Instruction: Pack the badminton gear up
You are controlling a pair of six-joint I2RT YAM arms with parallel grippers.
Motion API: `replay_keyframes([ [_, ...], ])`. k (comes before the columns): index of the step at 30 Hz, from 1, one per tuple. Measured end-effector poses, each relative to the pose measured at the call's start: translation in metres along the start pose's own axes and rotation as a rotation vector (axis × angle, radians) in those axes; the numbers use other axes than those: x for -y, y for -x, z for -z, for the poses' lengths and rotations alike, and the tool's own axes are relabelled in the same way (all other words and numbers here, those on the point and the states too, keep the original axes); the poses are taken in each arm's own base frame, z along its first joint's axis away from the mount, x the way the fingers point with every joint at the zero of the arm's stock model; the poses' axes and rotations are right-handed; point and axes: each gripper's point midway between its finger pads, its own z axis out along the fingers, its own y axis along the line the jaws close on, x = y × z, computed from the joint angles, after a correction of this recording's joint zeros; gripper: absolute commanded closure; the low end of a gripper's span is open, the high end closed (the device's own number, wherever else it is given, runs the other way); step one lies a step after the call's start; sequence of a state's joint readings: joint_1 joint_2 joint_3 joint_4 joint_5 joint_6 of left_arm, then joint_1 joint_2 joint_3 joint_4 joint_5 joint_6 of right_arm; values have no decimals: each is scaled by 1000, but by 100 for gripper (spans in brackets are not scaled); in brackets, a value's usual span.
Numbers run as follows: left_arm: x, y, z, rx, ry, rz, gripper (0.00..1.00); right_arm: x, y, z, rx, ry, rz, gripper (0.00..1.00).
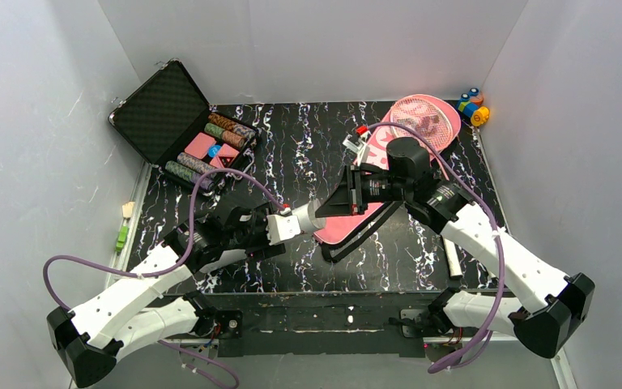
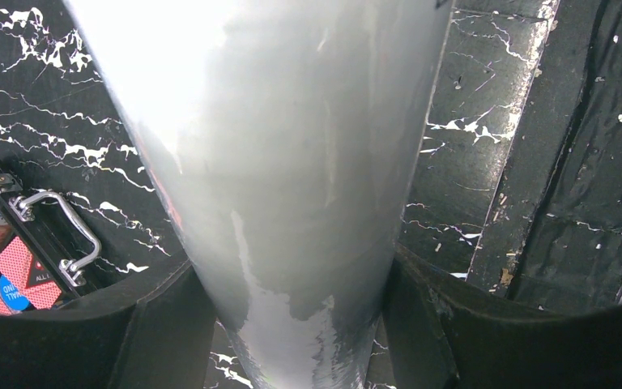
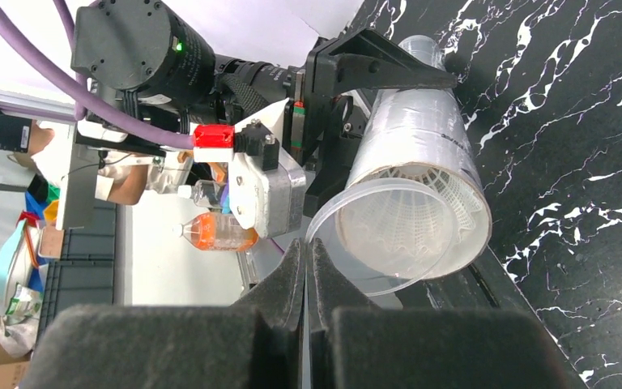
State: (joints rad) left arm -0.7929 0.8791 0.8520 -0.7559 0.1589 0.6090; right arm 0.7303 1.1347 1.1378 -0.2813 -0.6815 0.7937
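My left gripper point(image 1: 271, 228) is shut on the white tube point(image 1: 301, 220), holding it tilted above the table; in the left wrist view the tube point(image 2: 291, 162) fills the gap between both fingers point(image 2: 162, 324). Its open end faces my right gripper point(image 1: 342, 198). A white shuttlecock point(image 3: 409, 217) sits inside the tube point(image 3: 421, 138). The right gripper point(image 3: 308, 247) is shut on the rim of a clear round lid point(image 3: 389, 275), which hangs just in front of that open end. Under both lies the pink bag point(image 1: 344, 223). A pink racket head point(image 1: 428, 120) shows at the far right.
An open black case with poker chips point(image 1: 186, 130) stands at the far left, its handle point(image 2: 65, 235) in the left wrist view. Small coloured toys point(image 1: 474, 105) sit in the far right corner. A white stick point(image 1: 452, 259) lies near the right edge. The bag's black strap point(image 1: 356, 237) trails forward.
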Motion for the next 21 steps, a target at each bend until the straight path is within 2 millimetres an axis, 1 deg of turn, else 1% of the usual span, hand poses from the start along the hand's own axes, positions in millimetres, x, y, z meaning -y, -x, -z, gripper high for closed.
replay_keyframes([
  [17,1,0,0,-2,-3,0,53,15,-4,-13,-38,-24,-28,99],
  [21,1,-1,0,-3,-3,0,53,15,-4,-15,-39,-14,-28,99],
])
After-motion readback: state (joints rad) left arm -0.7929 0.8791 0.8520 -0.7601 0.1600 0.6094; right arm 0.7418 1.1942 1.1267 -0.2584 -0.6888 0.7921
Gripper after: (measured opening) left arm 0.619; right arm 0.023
